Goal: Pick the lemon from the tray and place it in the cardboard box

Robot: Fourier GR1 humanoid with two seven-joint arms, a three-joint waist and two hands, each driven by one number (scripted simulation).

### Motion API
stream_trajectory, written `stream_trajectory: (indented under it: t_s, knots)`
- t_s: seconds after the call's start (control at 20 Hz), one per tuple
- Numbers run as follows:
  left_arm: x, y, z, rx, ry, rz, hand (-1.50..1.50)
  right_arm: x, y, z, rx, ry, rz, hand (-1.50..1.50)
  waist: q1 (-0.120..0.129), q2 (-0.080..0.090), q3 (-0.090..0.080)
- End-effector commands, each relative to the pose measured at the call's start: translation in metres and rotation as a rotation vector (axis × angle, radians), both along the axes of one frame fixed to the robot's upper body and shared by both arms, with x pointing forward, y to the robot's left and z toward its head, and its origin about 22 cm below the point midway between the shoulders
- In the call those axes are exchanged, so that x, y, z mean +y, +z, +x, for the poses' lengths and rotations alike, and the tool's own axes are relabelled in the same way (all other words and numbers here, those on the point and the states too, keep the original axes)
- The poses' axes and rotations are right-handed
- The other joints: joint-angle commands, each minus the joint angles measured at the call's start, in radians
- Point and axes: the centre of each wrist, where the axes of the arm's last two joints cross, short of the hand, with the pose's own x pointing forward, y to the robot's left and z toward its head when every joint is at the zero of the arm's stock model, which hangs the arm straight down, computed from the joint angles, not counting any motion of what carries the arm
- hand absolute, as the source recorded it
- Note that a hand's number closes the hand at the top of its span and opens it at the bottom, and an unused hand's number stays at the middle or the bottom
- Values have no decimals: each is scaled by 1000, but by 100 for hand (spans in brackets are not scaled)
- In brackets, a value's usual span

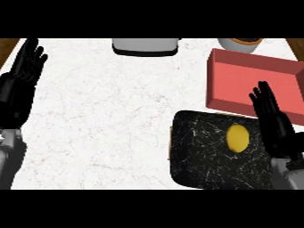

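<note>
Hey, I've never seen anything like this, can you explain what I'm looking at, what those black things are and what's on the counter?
This is a view from a humanoid robot's head, looking steeply down at a white marbled counter. The black shapes are its hands on grey forearms. The left hand rests open near the left edge. The right hand is open too, beside a yellow lemon lying on a dark speckled tray. Behind the tray sits a red open box. At the far edge are a grey appliance and a cup-like container. Neither hand holds anything.
</note>
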Motion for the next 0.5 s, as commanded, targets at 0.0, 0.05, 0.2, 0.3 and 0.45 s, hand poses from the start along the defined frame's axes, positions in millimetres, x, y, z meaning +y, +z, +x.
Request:
stream_trajectory:
  t_s: [0.0, 0.05, 0.2, 0.3, 0.45]
  knots:
    - [6, -14, -16, 0, -32, 14, 0, -5, 14, -22, -59, -73, -95, -150, -17, 0, 25]
    - [12, -8, -10, 17, -48, 61, 0, -21, 45, -15, -130, -152, -139, -150, -33, -5, 23]
    - [11, -12, -14, 19, -111, 189, 0, -67, 114, -6, -320, -341, -295, -150, -82, -20, 17]
    - [5, -32, -19, 85, -141, 178, 0, -113, 83, -29, -65, -357, -685, -150, -119, -4, 6]
    - [13, -52, -24, 65, -190, 203, 0, -97, 113, -53, -125, -437, -619, -150, -88, -6, 19]
